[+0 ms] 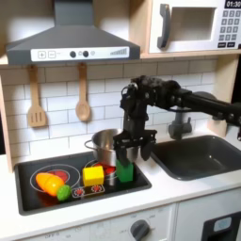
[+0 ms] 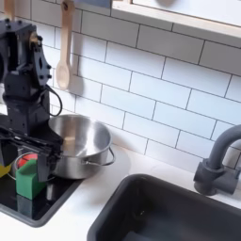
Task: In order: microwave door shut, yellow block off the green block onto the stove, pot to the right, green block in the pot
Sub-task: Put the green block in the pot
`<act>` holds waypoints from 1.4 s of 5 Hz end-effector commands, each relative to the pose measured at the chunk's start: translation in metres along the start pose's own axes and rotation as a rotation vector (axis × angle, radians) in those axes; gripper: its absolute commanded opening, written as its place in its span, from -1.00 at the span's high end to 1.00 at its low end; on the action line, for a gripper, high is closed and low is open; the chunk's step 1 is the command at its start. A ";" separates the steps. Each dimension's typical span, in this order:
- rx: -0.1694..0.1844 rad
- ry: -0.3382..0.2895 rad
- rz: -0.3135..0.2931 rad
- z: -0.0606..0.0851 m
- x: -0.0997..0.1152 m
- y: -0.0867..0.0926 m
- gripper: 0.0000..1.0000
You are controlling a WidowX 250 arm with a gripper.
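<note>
The microwave door [image 1: 191,28] at the first exterior view's top right lies flush with its cabinet. On the black stove [image 1: 38,200] the yellow block [image 1: 92,174] rests flat. The green block [image 1: 125,173] [image 2: 27,179] stands on the stove to the yellow block's right in the first exterior view. My gripper [image 1: 127,160] [image 2: 28,155] hangs above and slightly to the right of the green block. It is open, its fingers wider than the block and not yet around its top. The steel pot [image 1: 104,146] [image 2: 77,146] stands just behind, at the stove's back right corner.
Orange and yellow toy food [image 1: 49,182] and a small lime-green round piece [image 1: 63,192] lie on the stove's left half. A dark sink [image 1: 200,155] [image 2: 179,212] with a grey tap [image 2: 218,169] lies to the right. A spatula [image 1: 36,99] and a spoon [image 1: 83,94] hang on the tiled wall.
</note>
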State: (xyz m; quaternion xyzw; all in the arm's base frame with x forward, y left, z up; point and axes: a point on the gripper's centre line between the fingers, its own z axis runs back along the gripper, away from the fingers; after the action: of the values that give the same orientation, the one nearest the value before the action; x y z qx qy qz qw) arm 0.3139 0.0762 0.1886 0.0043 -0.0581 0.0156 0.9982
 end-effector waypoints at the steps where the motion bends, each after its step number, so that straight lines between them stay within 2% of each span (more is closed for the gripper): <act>1: -0.001 0.023 0.017 -0.008 0.003 0.005 -1.00; 3: 0.003 0.041 0.046 -0.015 0.005 0.015 -1.00; 7: 0.001 0.054 0.043 -0.017 0.004 0.015 -1.00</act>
State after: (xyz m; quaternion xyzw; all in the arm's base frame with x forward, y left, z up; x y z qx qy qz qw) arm 0.3215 0.0920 0.1728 0.0045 -0.0337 0.0365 0.9988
